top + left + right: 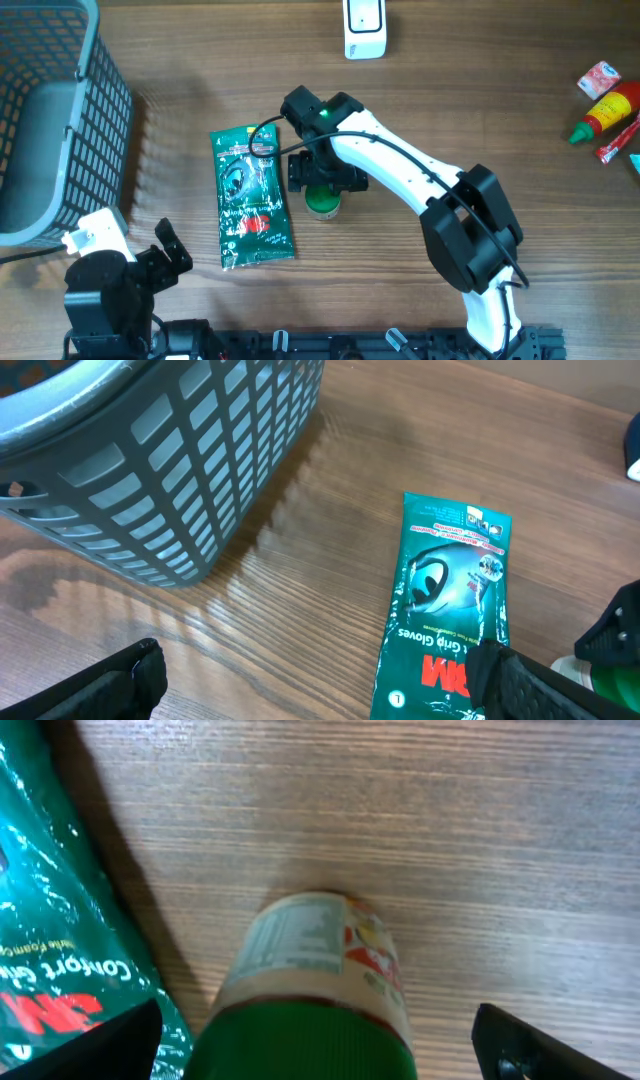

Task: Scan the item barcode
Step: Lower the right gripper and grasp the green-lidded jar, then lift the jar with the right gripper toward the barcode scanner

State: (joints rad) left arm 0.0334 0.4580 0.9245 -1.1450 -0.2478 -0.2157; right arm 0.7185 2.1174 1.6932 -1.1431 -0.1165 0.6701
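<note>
Green-capped jar (310,970) sits between spread right fingers (545,1045), beside a gloves packet (252,200).

Jar (310,970) cut off below (label print blurred).

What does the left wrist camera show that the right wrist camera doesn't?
Only the left wrist view shows the gray basket and the far end of the glove packet, including its top edge. Only the right wrist view shows the bottle up close, with its green lid and printed label. Both views show part of the green glove packet lying flat on the wooden table.
</note>
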